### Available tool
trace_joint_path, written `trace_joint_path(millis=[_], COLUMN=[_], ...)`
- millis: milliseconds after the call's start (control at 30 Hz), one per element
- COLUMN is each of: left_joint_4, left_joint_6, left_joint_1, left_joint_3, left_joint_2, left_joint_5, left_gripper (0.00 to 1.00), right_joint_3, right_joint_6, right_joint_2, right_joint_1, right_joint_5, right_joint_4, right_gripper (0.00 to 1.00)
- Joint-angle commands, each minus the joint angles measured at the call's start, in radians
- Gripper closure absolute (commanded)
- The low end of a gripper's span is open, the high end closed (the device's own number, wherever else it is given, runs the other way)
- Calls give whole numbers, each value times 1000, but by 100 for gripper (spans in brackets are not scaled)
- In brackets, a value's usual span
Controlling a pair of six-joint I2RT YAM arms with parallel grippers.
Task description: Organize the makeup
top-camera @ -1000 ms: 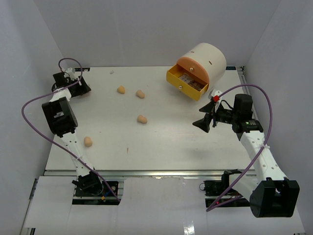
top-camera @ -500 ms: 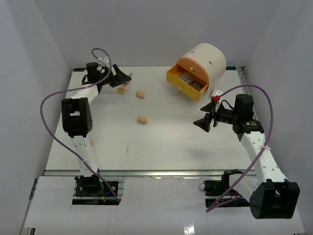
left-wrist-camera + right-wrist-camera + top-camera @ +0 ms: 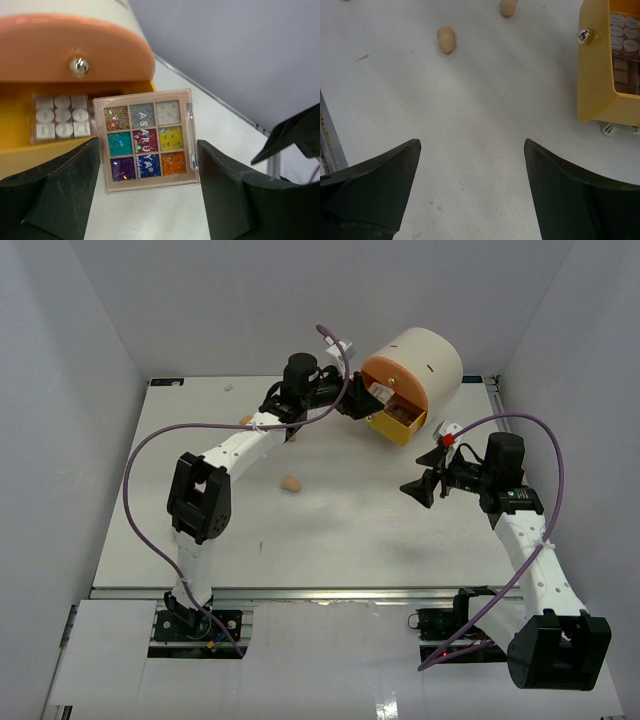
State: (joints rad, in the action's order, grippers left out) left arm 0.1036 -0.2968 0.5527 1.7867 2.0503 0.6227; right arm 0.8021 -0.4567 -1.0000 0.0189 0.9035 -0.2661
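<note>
My left gripper (image 3: pixel 148 165) is shut on a flat eyeshadow palette (image 3: pixel 147 140) with nine glittery coloured pans, held by its two side edges. It hangs just in front of the open yellow drawer (image 3: pixel 20 125), where a pale palette (image 3: pixel 60 117) lies. From above, the left gripper (image 3: pixel 358 403) is at the drawer (image 3: pixel 398 425) of the cream cylinder (image 3: pixel 415 365). Peach sponges lie on the table: one (image 3: pixel 290 483) mid-table, one (image 3: pixel 246 421) beside the left arm. My right gripper (image 3: pixel 418 490) hovers open and holds nothing; the wrist view shows the right gripper (image 3: pixel 470 165) over bare table, with two sponges (image 3: pixel 446 39) (image 3: pixel 508 7) ahead.
The drawer's front corner (image 3: pixel 600 75) with its metal knob (image 3: pixel 584 36) stands to the right of my right gripper, more palettes (image 3: pixel 625 45) inside it. The left arm (image 3: pixel 235 445) stretches across the back of the white table (image 3: pixel 330 540). Grey walls close in three sides.
The left arm has swung from the far left back corner across the table to the drawer, carrying the palette. The right gripper has barely moved.
</note>
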Motion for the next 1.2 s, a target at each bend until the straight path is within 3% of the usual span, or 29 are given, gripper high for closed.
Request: trace_joint_path(millis=[0,167,333,533,700,833,900,1067,1167], left_joint_4=[13,11,37,90,131,127,122,107,105], left_joint_6=[159,247,337,343,342,340,338,333,326], left_joint_1=[55,110,140,142,142,142,142,142,142], left_joint_3=[124,259,353,292,212,203,204,217,215], left_joint_2=[9,138,229,231,199,194,194,187,166], left_joint_5=[-213,-379,-478,-529,-546,-540,-533,-503,-477], left_gripper=[86,86,77,67,51,24,16,4,2], right_joint_3=[-4,-3,-6,-4,-3,-4,-4,-5,-4], right_joint_6=[-11,-11,-10,-10,-10,-10,-10,-10,-10], right_joint_2=[20,15,20,20,18,18,18,16,15], right_joint_1=[-7,-7,-7,-7,-7,-8,-7,-37,-37], right_joint_5=[17,13,18,21,25,25,25,30,34], right_joint_4=[21,21,22,22,22,22,21,21,21], right_gripper=[10,10,10,10,10,10,10,10,10])
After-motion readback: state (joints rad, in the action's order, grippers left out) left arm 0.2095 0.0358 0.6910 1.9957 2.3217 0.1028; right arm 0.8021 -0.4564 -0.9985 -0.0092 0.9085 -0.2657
